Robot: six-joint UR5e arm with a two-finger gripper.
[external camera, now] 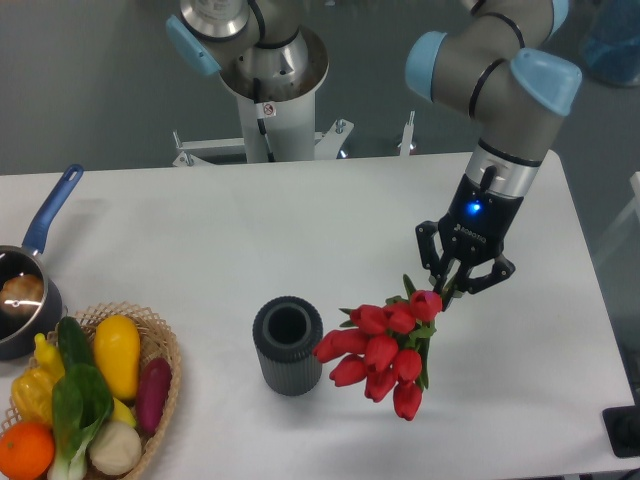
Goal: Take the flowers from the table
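Observation:
The flowers (380, 346), red tulips with green leaves, hang blooms-down from my gripper (458, 280), which is shut on their stems. The bunch looks lifted off the white table (300, 240), its blooms just right of the grey vase (288, 345) and close to its rim. The stems are mostly hidden between the black fingers.
A wicker basket (160, 345) with colourful produce stands at the front left corner. A blue-handled pot (25, 290) rests at the left edge. The robot's base column (268, 90) rises behind the table's far edge.

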